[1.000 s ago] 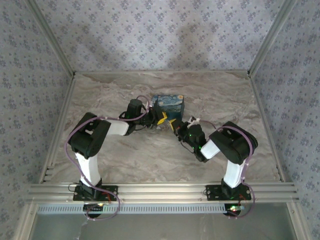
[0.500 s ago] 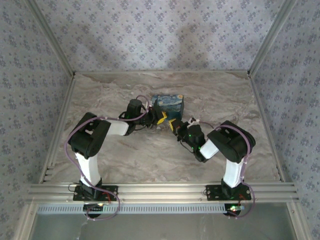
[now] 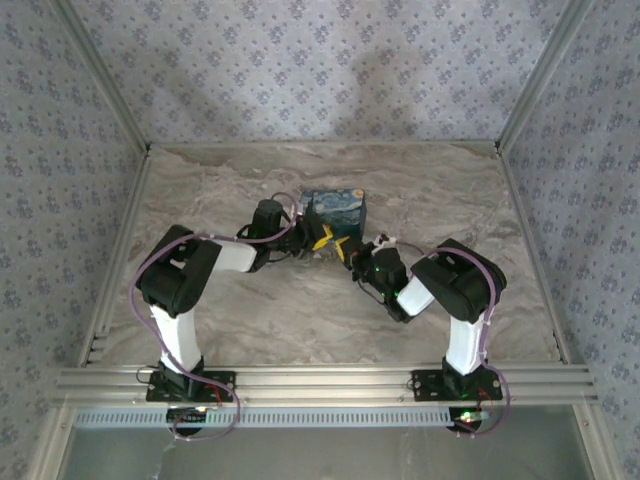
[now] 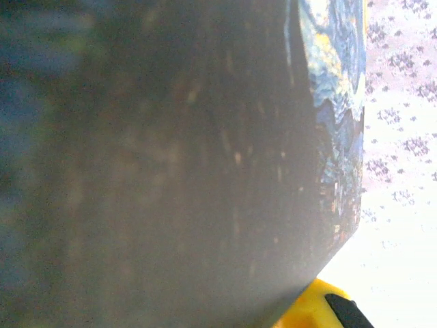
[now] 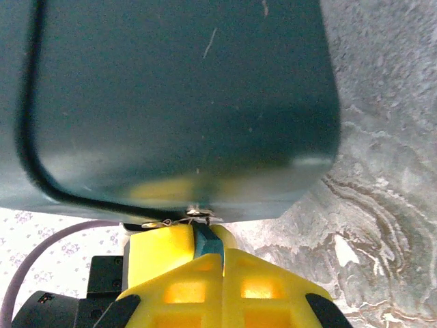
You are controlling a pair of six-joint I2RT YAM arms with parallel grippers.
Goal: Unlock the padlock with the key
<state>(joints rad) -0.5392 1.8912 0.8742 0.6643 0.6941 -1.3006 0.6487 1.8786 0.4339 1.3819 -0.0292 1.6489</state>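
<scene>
Right gripper (image 5: 205, 258) jaws closing nearly fully, pinching small blue piece (image 5: 207, 244), tips sitting just beside box (image 3: 337, 206). Left gripper (image 3: 318, 238) crowding same box; jaws nearly closed.

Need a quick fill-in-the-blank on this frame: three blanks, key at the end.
The blue box with a swirling painted print sits on the ___-patterned table. The right pincer's fingers are ___. Thin purple cables run along ___ arms. Missing: marble; yellow; both.
</scene>
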